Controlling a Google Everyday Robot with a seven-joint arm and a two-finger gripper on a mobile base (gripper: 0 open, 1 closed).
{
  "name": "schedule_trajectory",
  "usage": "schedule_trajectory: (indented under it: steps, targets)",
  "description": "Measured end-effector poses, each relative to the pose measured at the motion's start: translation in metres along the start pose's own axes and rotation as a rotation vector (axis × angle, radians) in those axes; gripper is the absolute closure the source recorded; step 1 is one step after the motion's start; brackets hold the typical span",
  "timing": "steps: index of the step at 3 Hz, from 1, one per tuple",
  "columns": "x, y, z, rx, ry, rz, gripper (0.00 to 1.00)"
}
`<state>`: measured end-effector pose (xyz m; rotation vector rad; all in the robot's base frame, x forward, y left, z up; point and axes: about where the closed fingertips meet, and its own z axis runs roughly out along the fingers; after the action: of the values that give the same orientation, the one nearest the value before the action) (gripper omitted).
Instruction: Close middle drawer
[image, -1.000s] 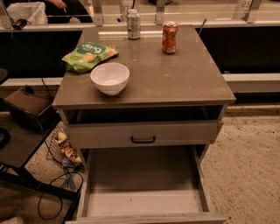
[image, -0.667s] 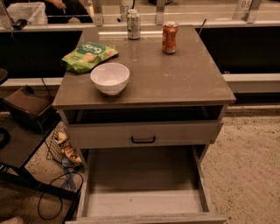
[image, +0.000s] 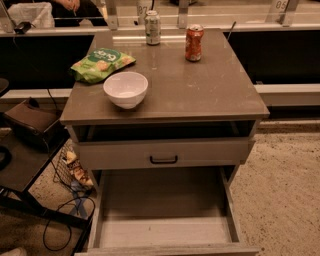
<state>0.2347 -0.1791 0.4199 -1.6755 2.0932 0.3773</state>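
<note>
Middle drawer pulled far out, upper drawer ajar; jaws out of view

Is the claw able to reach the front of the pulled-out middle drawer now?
Probably yes, though the claw is out of view, so I cannot be sure. The middle drawer stands far out, its front at the picture's bottom edge, and the top drawer above does not cover it.

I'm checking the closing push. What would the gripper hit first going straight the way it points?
Cannot tell: the gripper is out of view, so its heading is unknown. Nearest the camera is the pulled-out wide grey wood-grain middle drawer, its front at the picture's bottom edge.
</note>
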Motion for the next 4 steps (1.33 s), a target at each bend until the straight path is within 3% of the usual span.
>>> schedule_trajectory:
  steps: [2,4]
  targets:
    - [-0.023,-0.027,0.06,-0.014,-0.17,0.008,1.0]
    - [-0.059,-0.057,0.08,-0.004,-0.223,-0.041,1.0]
